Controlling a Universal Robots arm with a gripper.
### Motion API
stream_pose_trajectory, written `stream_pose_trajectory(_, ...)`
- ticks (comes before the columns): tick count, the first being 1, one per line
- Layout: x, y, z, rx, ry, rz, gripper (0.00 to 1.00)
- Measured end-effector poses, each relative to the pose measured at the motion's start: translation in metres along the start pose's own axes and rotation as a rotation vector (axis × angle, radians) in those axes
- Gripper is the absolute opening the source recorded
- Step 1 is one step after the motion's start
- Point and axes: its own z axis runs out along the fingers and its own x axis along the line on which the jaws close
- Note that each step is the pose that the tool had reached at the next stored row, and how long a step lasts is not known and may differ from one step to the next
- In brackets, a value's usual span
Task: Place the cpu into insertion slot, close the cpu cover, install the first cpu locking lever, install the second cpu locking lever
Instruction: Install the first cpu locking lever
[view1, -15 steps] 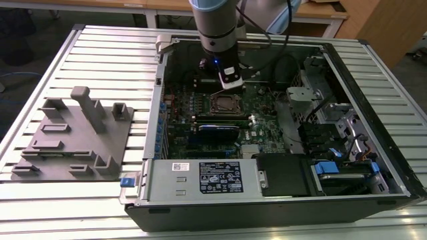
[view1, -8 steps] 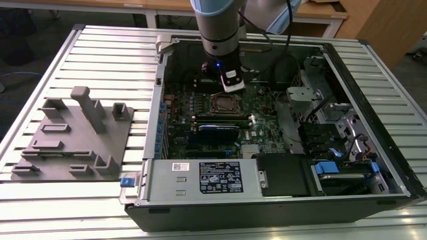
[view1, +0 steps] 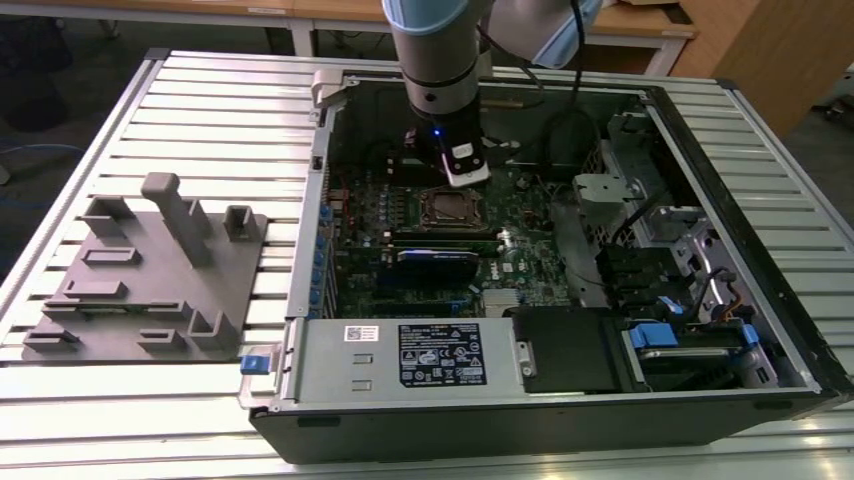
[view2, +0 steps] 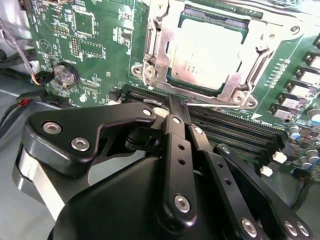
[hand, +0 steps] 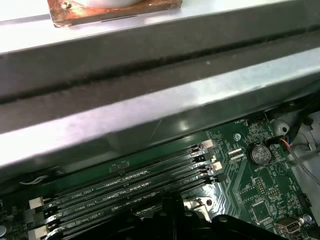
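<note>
An open computer case (view1: 534, 425) lies on a slatted table (view1: 134, 120), with a grey fixture block (view1: 147, 290) beside it on the exterior view's left. The arm (view1: 441, 60) reaches down into the case over the green board (view2: 100, 55).

Progress, as judged from the second wrist view: the cpu (view2: 207, 50) sits in the insertion slot (view1: 447, 207), its pale metal top showing through the window of the cpu cover (view2: 159, 42), which lies flat over it. Placing and closing therefore appear done.

The gripper (view2: 172, 104) has its fingers drawn together with nothing visibly clamped between them. Its tip stands at the end of a thin wire locking lever (view2: 215, 104) that runs along the near side of the socket, between it and the long black memory slots (view2: 235, 132). Whether either lever is latched cannot be told, so the lever steps are taken as unfinished.

Writing: a white printed label (view1: 424, 355) is on the power supply, with faint marking on the cpu top and white legends on the board near the coin cell (view2: 65, 74). None is legible enough to quote.
</note>
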Motion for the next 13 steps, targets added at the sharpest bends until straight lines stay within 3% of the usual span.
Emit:
stream_pose_trajectory(4, -0.0033, 0.0014, 0.001, 0.0047, -0.0027, 0.006, 0.1)
stream_pose_trajectory(13, -0.0045, 0.003, -0.0028, 0.009, -0.0001, 0.021, 0.1)
